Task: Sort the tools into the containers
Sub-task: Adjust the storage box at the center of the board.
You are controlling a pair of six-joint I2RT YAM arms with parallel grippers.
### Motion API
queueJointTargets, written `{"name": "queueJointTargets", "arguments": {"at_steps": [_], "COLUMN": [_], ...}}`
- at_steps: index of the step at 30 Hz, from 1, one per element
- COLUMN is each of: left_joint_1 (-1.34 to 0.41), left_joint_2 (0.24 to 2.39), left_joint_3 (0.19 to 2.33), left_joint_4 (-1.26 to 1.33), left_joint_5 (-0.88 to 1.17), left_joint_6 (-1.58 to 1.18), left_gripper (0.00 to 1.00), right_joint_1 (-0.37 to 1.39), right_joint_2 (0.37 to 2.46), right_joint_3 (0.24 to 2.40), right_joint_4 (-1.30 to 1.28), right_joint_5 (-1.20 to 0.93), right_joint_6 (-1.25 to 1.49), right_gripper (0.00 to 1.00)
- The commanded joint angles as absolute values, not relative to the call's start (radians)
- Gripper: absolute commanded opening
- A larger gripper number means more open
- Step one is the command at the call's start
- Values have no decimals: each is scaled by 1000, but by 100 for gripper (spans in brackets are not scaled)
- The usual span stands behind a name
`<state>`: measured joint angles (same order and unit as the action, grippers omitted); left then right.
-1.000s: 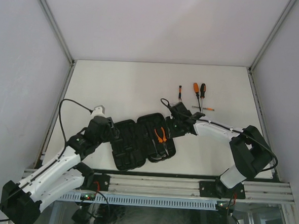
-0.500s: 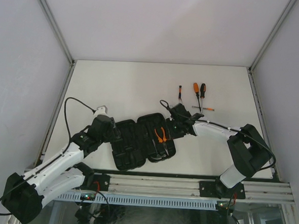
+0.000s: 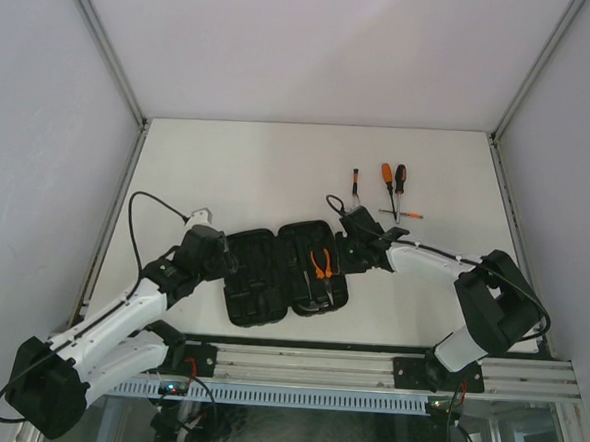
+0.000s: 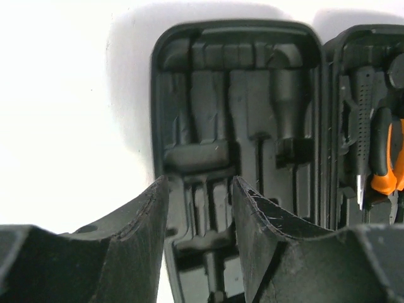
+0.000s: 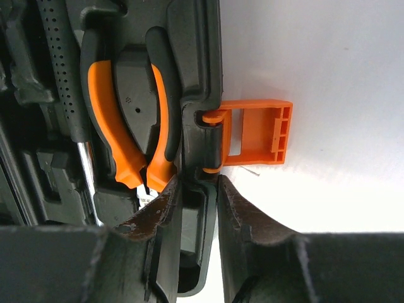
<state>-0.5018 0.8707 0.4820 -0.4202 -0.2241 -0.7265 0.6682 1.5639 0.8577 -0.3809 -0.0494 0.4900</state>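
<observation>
The black tool case [image 3: 256,289] lies open and flat at the near middle of the table. Its right half holds the orange-handled pliers [image 3: 319,265] and a black dotted-handled tool [image 5: 60,69] with a metal shaft. My right gripper [image 5: 199,183] is shut on the case's right rim, just below the open orange latch [image 5: 255,132]. My left gripper [image 4: 199,183] is open and empty, low over the left edge of the case's empty left half [image 4: 233,107]. Several screwdrivers [image 3: 387,185] lie on the table beyond the case.
The screwdrivers sit in a loose group at the far right, one thin one [image 3: 355,182] to the left and one [image 3: 401,214] lying crosswise nearest the right arm. Grey walls close the table in on three sides.
The case has shifted slightly to the right and away, held by my right gripper. My left arm has lowered slightly over the case's left half.
</observation>
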Motion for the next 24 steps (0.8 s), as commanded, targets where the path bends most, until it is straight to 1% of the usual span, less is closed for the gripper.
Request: {"name": "queueJointTargets", "arguments": {"at_steps": [1,5,9,11,17,19,24], "left_joint_1": [-491,-491,-491,-491,-491,-491,-491], "left_joint_2": [879,891,906,907,902,895,868], "left_joint_3": [515,520,531,537,551,555,567], "left_joint_4": [-379,-372,-369,-369,-384,-391,-409], "left_joint_5": [-206,-198,-187,-187,-193,-194,-210], "left_joint_6": [-738,-741,-740,-735,-728,-725,-708], "left_gripper": [49,49,48,48,48,48,49], "right_joint_1": [611,586,587,600,609,602,579], "right_joint_2": [1524,1484,1474,1476,1531,1523,1421], "right_joint_3": [802,765,754,763,848,866,901], "right_joint_4": [-402,-392,-336,-312,-338,-350,-375], "right_joint_5": [58,51,-6,-27,8,17,15], "right_joint_6": [547,549,515,493,413,395,360], "right_gripper": [0,0,0,1,5,10,28]}}
